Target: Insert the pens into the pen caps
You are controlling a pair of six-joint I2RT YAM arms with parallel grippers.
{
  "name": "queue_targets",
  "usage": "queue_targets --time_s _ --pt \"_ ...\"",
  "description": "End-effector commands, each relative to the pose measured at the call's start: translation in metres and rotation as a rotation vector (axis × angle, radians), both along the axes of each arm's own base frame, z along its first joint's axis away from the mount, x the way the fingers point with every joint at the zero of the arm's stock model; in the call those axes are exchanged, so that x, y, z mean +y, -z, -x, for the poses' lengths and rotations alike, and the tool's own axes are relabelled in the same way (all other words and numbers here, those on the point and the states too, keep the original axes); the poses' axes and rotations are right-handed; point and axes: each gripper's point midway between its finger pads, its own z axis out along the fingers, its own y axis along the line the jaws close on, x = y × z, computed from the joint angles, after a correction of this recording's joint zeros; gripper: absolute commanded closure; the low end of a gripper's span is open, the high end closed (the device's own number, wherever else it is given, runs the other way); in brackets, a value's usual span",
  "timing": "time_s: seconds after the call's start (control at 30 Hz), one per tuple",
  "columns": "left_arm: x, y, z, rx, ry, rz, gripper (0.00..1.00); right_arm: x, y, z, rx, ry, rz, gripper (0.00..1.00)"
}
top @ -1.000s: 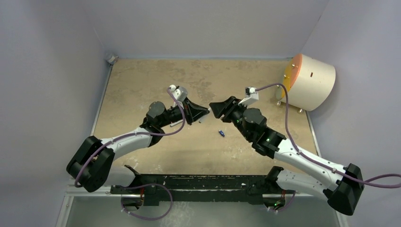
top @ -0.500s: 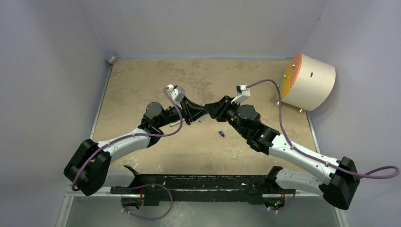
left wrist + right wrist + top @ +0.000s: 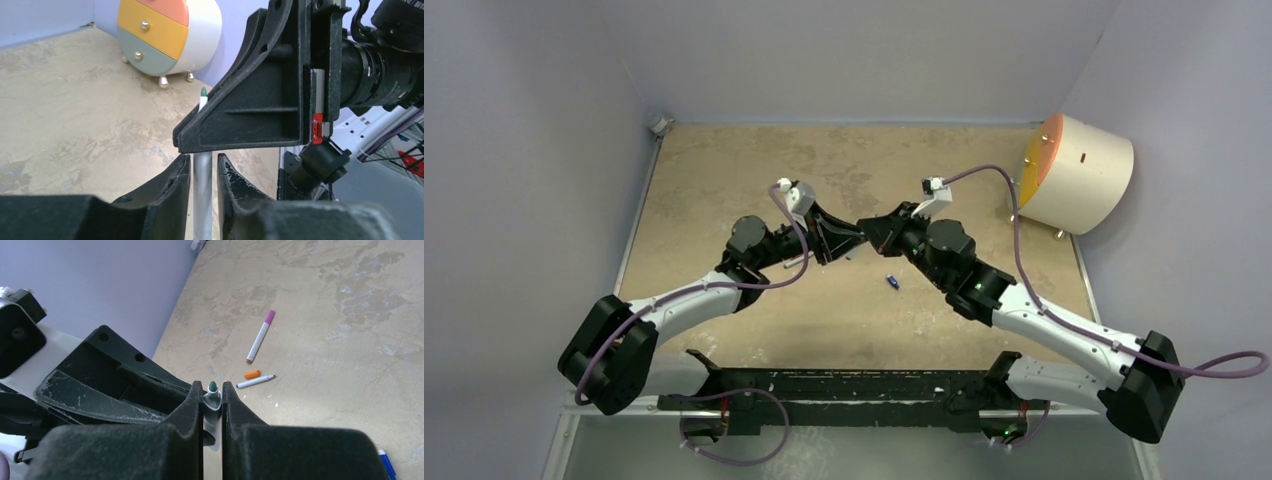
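Observation:
A grey pen (image 3: pixel 202 175) with a green tip (image 3: pixel 212 386) is held in the air over the table's middle, between both grippers. My right gripper (image 3: pixel 213 386) is shut on it just below the tip. My left gripper (image 3: pixel 202 160) is open a little, with the barrel between its fingers and a thin gap on each side. In the top view the two grippers (image 3: pixel 861 237) meet nose to nose. On the table lie an orange cap (image 3: pixel 252 374), an uncapped pen (image 3: pixel 255 381) beside it, a white pen with a pink cap (image 3: pixel 260 337), and a blue cap (image 3: pixel 891 281).
A round white cabinet with orange and grey drawers (image 3: pixel 1079 170) stands at the table's far right edge. Purple walls close in the table on three sides. A small white object (image 3: pixel 660 124) sits in the far left corner.
My right gripper has moved left to the pen and shut on it. My left gripper, shut on the pen before, has loosened its fingers.

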Motion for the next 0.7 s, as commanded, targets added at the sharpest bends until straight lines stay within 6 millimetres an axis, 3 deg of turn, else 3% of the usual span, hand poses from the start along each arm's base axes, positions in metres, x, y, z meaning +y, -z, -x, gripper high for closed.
queue_targets --time_s 0.0,0.23,0.5,0.57,0.6,0.67 --pt "-0.007 -0.009 0.019 -0.013 0.092 0.012 0.71 0.001 -0.044 0.004 -0.111 -0.034 -0.037 1.00" --pt "-0.012 0.004 0.025 -0.007 0.125 -0.035 0.68 -0.001 -0.050 0.003 -0.140 -0.033 -0.015 1.00" --pt "-0.014 0.012 0.025 0.001 0.136 -0.054 1.00 0.004 -0.049 0.004 -0.143 -0.056 -0.014 1.00" --pt "-0.014 0.016 0.025 0.006 0.135 -0.058 1.00 0.004 -0.048 0.004 -0.143 -0.059 -0.015 1.00" --pt "-0.013 0.015 0.024 0.004 0.124 -0.054 1.00 0.004 -0.048 0.005 -0.146 -0.060 -0.014 0.97" --pt "-0.009 0.011 0.020 -0.003 0.080 -0.037 1.00 -0.002 -0.050 0.005 -0.155 -0.040 -0.014 0.69"
